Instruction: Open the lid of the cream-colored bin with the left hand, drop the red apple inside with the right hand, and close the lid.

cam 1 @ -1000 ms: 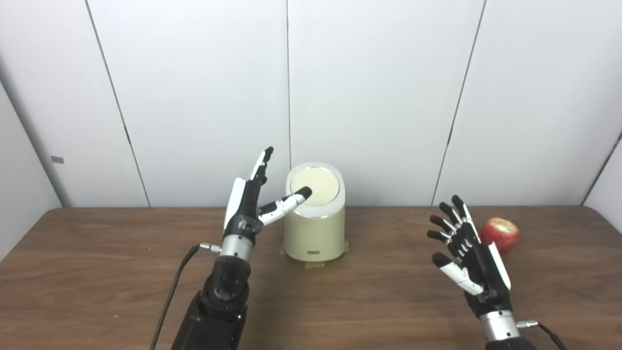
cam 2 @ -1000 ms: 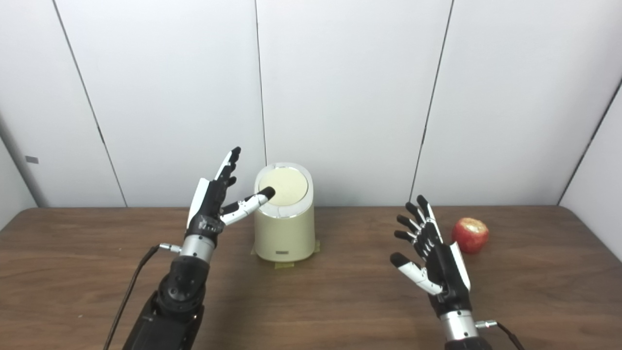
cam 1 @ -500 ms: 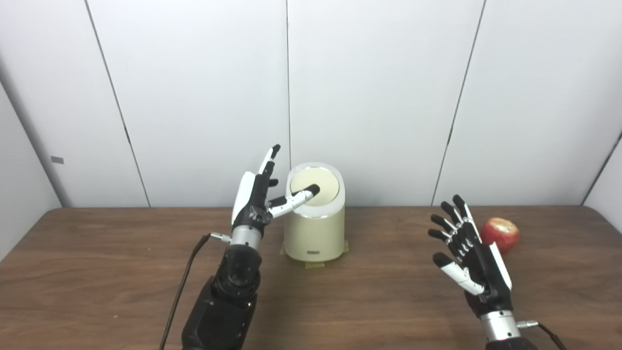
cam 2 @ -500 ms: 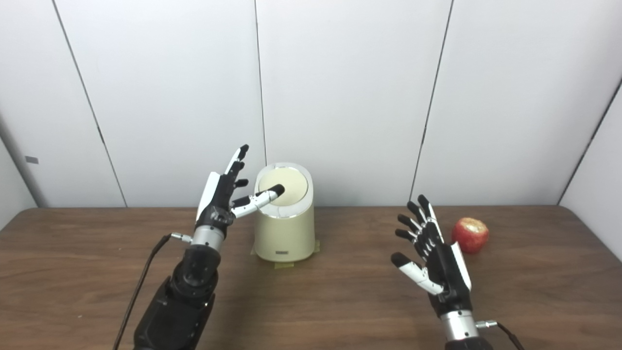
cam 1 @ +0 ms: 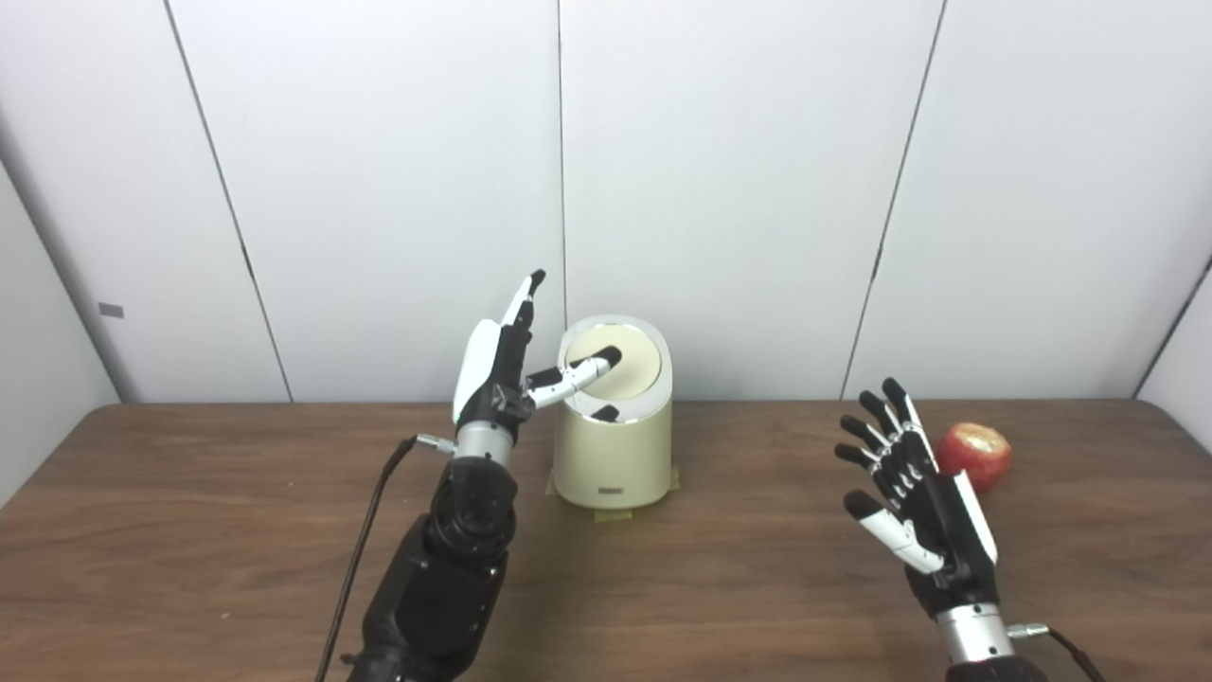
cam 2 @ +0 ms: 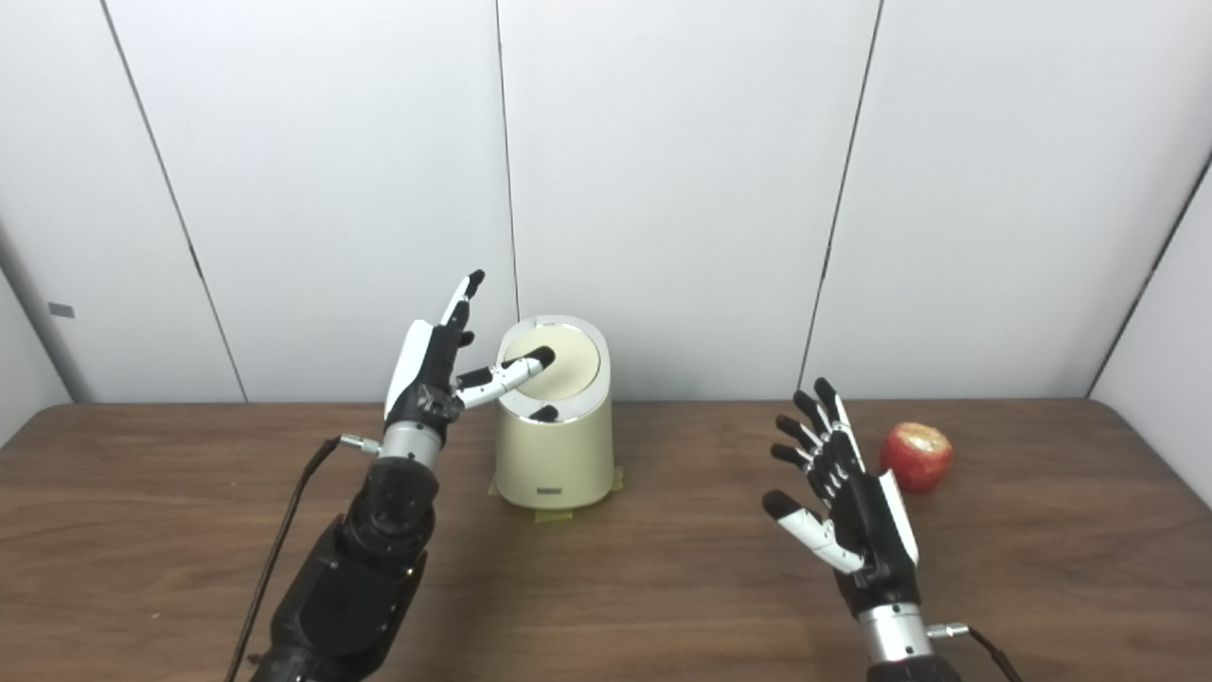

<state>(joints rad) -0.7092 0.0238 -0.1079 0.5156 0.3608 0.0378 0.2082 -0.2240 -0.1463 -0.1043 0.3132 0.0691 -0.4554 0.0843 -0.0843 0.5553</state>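
Two hands, both empty, you see:
Right hand [cam 1: 917, 530]: nearest you, 4 o'clock, fingers spread wide.
Apple [cam 1: 974, 455]: on table [cam 1: 189, 530], just beyond right hand.
Left hand [cam 1: 502, 374]: 11 o'clock, fingers apart, thumb above lid [cam 1: 627, 365].
Bin [cam 1: 614, 445]: 12 o'clock, lid down.

Cream-colored bin [cam 1: 614, 455], upright cylinder, table center at 12 o'clock; slanted round lid [cam 1: 620, 365]. Red apple [cam 1: 974, 456] at 3 o'clock, well apart.
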